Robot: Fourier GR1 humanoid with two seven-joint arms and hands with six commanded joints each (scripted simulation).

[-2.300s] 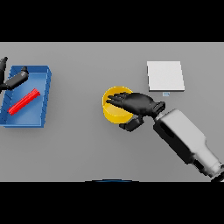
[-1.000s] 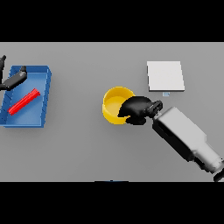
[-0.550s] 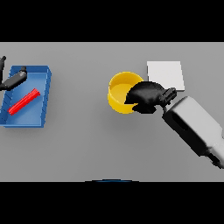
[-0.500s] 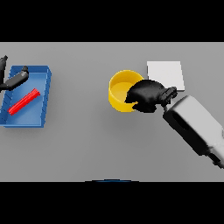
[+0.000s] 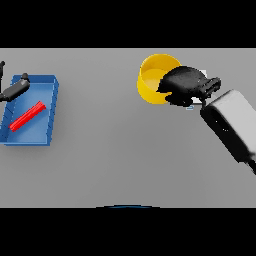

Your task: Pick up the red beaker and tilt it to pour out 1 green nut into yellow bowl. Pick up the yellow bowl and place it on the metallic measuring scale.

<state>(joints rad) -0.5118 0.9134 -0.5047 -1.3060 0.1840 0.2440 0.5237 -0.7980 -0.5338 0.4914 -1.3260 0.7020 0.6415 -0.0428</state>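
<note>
The yellow bowl (image 5: 154,77) is held at its right rim by the right hand (image 5: 184,85), whose fingers are curled over the wall; it appears raised near the table's far edge. The scale is largely hidden behind hand and arm. The bowl is judged light, rigid and smooth-walled, so a rim pinch is suitable but prone to tilting. The left hand (image 5: 14,89) is seen over the blue tray (image 5: 49,115), beside a red object (image 5: 28,115); its finger state cannot be told.

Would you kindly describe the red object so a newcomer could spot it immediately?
Look to the grey table's left edge, where a blue tray sits. Inside it lies the red beaker, tipped on its side diagonally. It is the scene's only red thing.
</note>
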